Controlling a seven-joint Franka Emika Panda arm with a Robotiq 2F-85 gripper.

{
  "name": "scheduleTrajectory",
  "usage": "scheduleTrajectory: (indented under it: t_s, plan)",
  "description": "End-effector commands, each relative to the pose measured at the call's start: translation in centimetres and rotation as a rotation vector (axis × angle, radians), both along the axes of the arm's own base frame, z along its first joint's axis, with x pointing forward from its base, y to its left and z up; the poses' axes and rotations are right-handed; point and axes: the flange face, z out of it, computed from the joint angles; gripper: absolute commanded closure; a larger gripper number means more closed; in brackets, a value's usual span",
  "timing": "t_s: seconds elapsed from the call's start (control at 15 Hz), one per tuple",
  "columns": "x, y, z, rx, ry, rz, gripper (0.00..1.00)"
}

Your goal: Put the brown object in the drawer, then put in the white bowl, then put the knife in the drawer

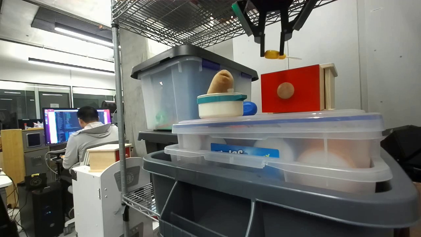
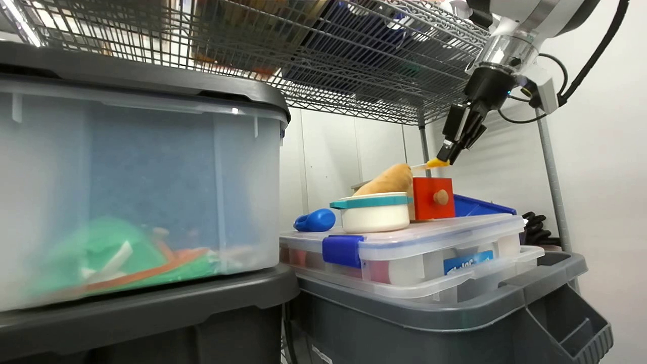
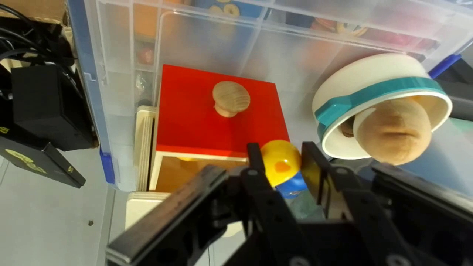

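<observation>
Yellow and glossy at its handle, the knife is hanging above the drawer, and the hand is pinching it there, with the thin blade sticking out free. Behind the drawer's red front the compartment is standing open; the brown object is leaning in the white bowl, so I am judging that stowing the knife is what is pending.

Doing it well is going to mean carrying the knife in past the front: in the wrist view its handle is overlapping the front's top corner, and the rounded butt is hiding the blade. Turning the blade along the compartment should be sparing both ends a knock on the rim. Going low before letting go is likely paying off; a push on the front might be sliding the drawer shut.

Smooth, hard-looking plastic is narrowing from butt to blade, so it may be rolling a little under pressure. Pale, bare wood is backing the drawer's flat red, with a round, grained knob. Teal is banding the creamy bowl; the matte, creased brown object is bulging above its rim. Slick and see-through, a lidded tub is carrying bowl and drawer.
</observation>
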Motion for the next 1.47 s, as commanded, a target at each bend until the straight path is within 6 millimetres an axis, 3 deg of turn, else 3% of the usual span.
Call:
scheduleTrajectory:
  t_s: [0.0, 0.33, 0.73, 1.4]
  plan:
    - [-1.5, 0.8, 1.3, 0.015, 0.024, 0.003, 0.92]
    - [-2.3, 0.8, 2.4, 0.037, 0.044, 0.002, 0.92]
    - [-2.5, 0.2, 2.3, 0.069, 0.115, -0.031, 0.92]
    - [0.7, 0.7, 1.5, 0.106, 0.172, -0.088, 0.92]
